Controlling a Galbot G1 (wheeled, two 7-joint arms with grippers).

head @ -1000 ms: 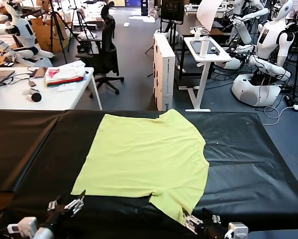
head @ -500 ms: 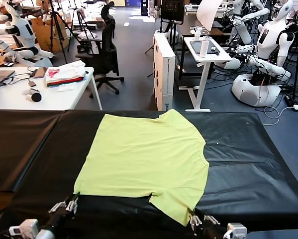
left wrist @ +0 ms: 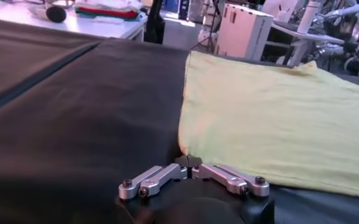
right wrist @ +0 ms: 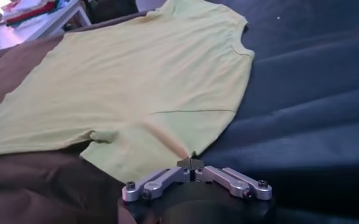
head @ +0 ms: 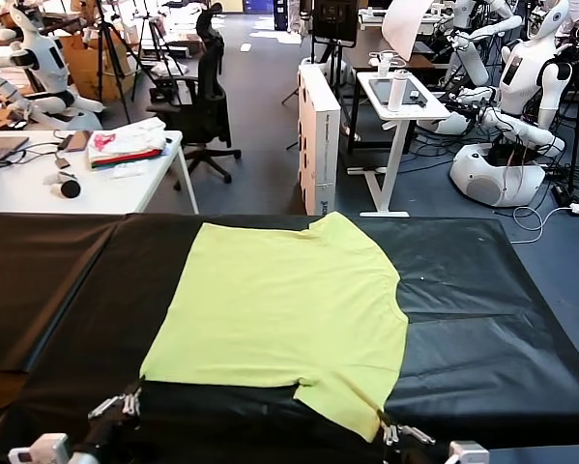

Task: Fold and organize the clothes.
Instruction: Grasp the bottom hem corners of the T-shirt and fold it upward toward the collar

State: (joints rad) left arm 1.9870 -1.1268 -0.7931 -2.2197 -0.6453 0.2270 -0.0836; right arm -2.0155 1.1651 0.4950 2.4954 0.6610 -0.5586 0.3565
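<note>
Both grippers, L (left wrist: 190, 162) & R (right wrist: 191, 162), jaws now clenched on T-shirt (head: 284, 309) edge.

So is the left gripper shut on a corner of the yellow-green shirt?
Yes, the left gripper is pinched shut on the T-shirt's near corner.

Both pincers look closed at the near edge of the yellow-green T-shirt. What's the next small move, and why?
Probably lift both together and carry the near edge away from the robot. The left pincer is shut on the T-shirt's near hem corner, the right pincer on the near sleeve's tip, and the shirt lies flat on the black table.
</note>
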